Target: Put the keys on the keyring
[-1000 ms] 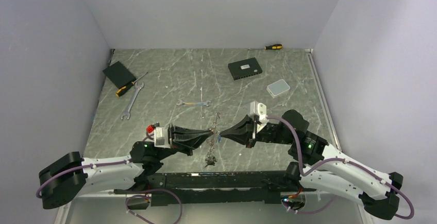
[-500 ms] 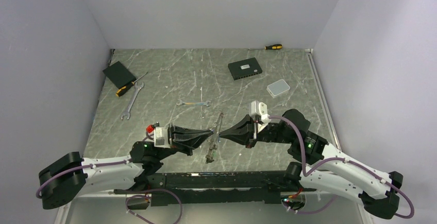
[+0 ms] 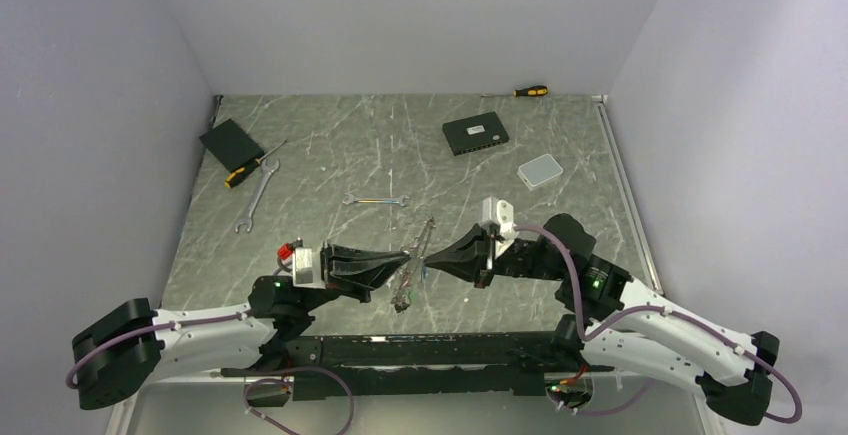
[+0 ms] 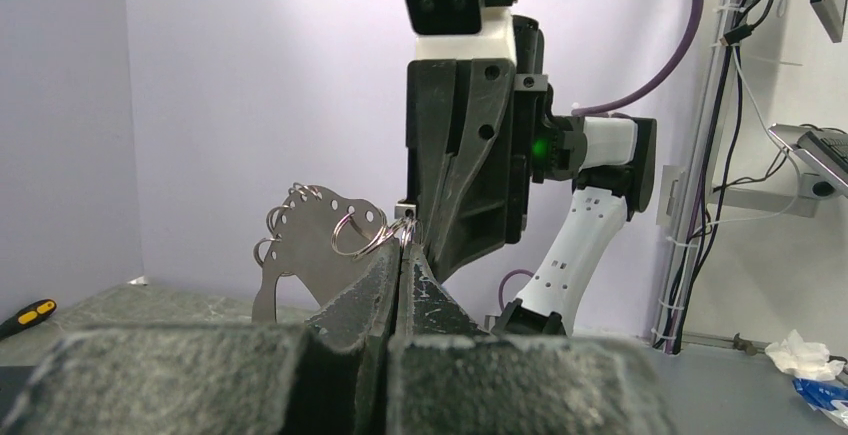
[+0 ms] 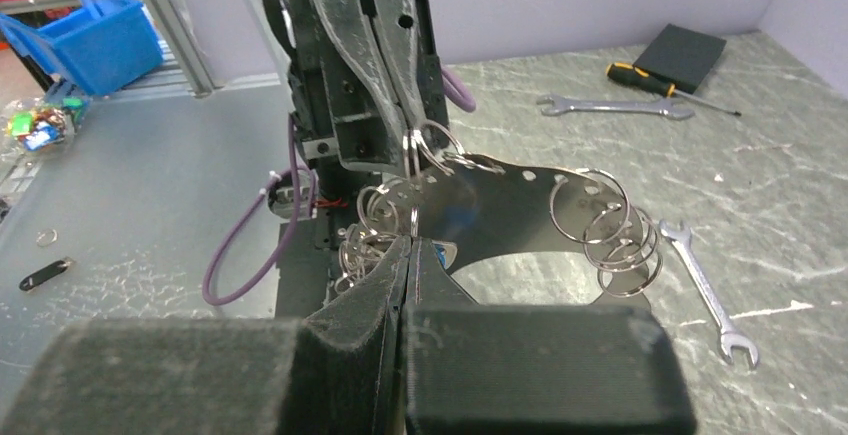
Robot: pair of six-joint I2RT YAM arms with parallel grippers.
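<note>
The keyring point(image 3: 413, 263) is a flat silvery hoop with several small split rings along its rim, held in the air between both grippers. It also shows in the right wrist view point(image 5: 500, 200) and the left wrist view point(image 4: 305, 245). My left gripper point(image 3: 403, 255) point(image 4: 402, 247) is shut on one small split ring point(image 4: 357, 232) at the hoop's rim. My right gripper point(image 3: 430, 261) point(image 5: 410, 243) is shut at the near rim on a small key with a blue tag point(image 5: 441, 252), mostly hidden by the fingers. More rings or keys hang in a cluster point(image 5: 362, 245).
Two spanners point(image 3: 256, 195) point(image 3: 375, 200), a yellow-handled screwdriver point(image 3: 250, 168) and a black pad point(image 3: 230, 142) lie to the left and at mid table. A black box point(image 3: 475, 134), a white box point(image 3: 540, 170) and another screwdriver point(image 3: 530, 91) are at the back.
The keyring's lower end has moved only slightly and still hangs at a tilt between the grippers. Both grippers stay shut and have shifted only slightly.
</note>
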